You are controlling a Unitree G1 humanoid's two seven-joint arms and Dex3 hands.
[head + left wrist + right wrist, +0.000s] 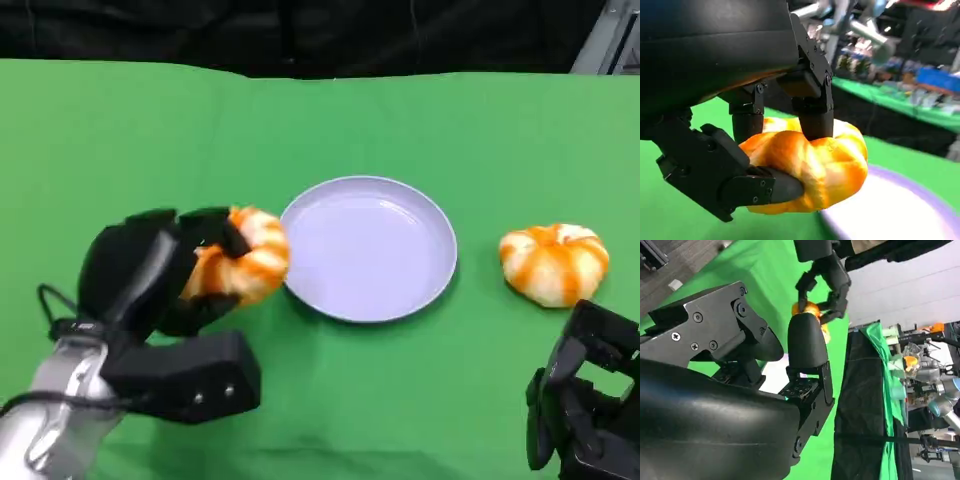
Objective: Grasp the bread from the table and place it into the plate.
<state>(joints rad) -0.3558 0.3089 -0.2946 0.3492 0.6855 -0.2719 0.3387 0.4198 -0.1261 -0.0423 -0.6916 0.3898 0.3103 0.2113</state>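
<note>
**Bread held at the plate's rim**

The bread (243, 262), an orange-and-cream glazed bun, sits in the grip of the left hand (165, 270). In the left wrist view black fingers (815, 112) press down on its top while another finger curls under its lower side, so the bun (815, 167) is clamped between them and dented a little. From the head view it is just beside the left rim of the plate (435, 285), touching or slightly overlapping that edge (which of the two cannot be told).

No brand, label or writing can be read on anything.

There is one container: a round, pale lilac plate, shallow and with nothing in it. Its rim also shows below the bun in the left wrist view (920, 187).

Bread counts two: the held bun and a second bun (554, 262) of the same colouring, lying on the green tablecloth (150, 140) to the right of the plate, apart from it.

The right hand (590, 405) is raised well above the table and appears near that second bun in the head view, not touching it; its fingers (807, 342) are apart and hold nothing.
</note>
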